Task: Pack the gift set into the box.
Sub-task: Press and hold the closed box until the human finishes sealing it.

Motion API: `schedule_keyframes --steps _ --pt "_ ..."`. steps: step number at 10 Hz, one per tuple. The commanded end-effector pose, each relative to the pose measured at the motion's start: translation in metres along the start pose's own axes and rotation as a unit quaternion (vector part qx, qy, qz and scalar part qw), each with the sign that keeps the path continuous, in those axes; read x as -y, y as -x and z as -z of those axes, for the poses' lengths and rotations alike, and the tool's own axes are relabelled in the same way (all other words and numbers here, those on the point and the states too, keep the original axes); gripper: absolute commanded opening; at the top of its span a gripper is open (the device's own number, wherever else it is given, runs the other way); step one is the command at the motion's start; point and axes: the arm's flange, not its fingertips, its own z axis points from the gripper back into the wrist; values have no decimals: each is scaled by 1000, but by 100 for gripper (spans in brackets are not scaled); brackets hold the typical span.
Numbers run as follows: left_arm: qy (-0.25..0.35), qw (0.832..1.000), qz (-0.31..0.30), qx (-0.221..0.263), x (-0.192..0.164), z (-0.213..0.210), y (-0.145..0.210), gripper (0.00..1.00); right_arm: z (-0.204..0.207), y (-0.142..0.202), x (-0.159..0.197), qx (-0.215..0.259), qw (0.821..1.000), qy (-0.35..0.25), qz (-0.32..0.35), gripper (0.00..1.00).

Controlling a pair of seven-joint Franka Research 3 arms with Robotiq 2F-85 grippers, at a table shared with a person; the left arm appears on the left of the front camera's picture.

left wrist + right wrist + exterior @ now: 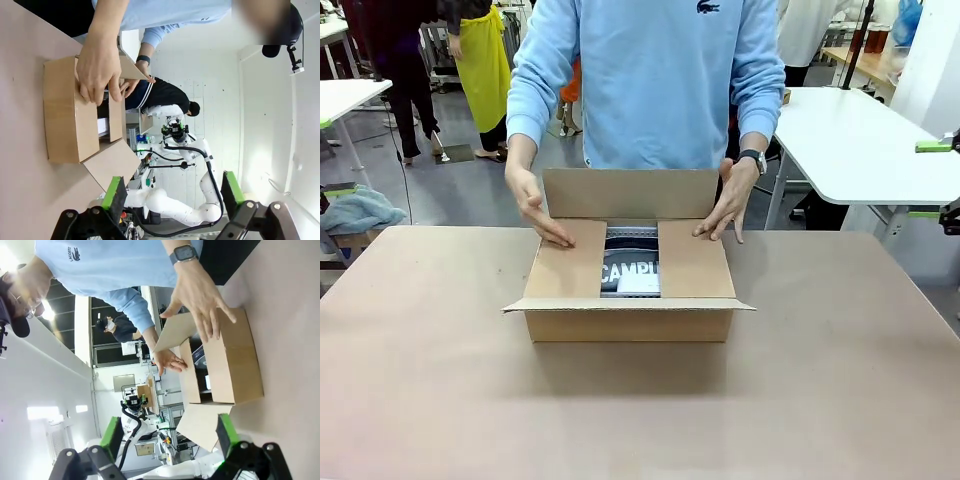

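Front view: 1 box w/ 1 gift set, person's 2 hands.

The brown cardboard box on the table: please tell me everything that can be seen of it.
The brown corrugated cardboard box stands on the tan table, rectangular and half closed. Its two side flaps lie folded flat, one pressed by a person's hand, the other by the second hand. The far flap stands upright; the near flap sticks out level toward the robot. Between the side flaps shows a grey pouch with white lettering.
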Motion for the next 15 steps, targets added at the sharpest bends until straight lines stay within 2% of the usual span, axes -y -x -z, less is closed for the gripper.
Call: schedule_keyframes --steps 1,15 --pt "-5 1000 7 1 0 1 3 100 2 0 0 3 1000 -13 -10 100" --pt "-5 1000 7 1 0 1 3 100 2 0 0 3 1000 -13 -10 100"
